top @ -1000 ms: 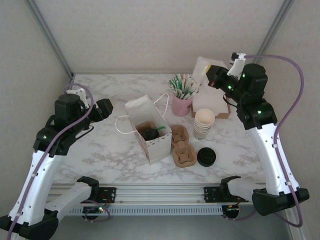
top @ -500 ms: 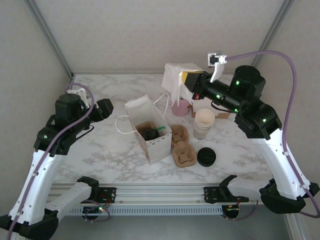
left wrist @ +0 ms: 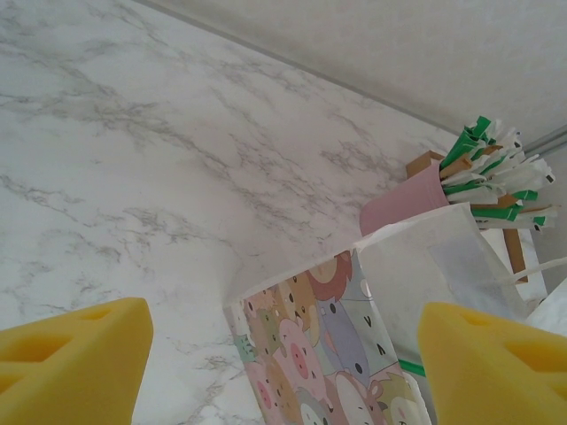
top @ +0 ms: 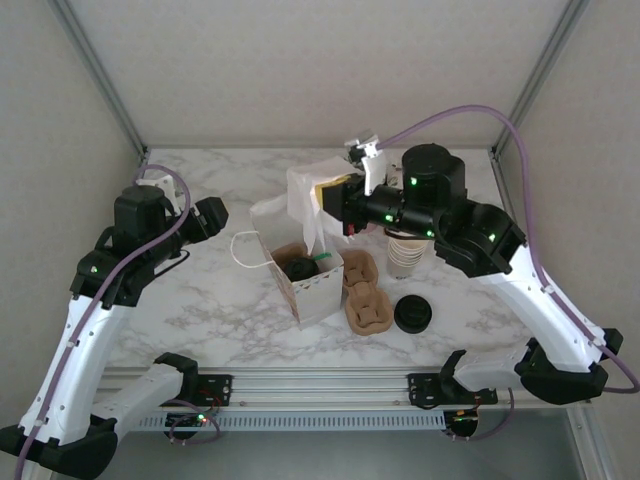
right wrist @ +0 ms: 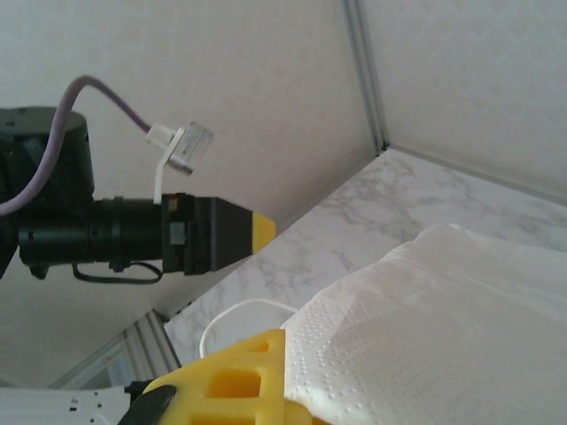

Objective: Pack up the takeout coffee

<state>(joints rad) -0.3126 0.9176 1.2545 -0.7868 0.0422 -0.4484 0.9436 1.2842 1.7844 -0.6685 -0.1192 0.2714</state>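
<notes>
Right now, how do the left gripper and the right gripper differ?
The left gripper is open and empty; the right gripper is shut on a white napkin. The left gripper sits off to the left of the bag, while the right gripper is raised above the bag's far side. Both have yellow foam pads.

The counter (top: 200, 300) is showing grey-veined white marble, the paper bag (left wrist: 310, 350) is displaying pastel cartoon animals, the napkin (right wrist: 425, 336) is looking plain white, and the takeout coffee (top: 298, 268) is showing a black lid.
</notes>
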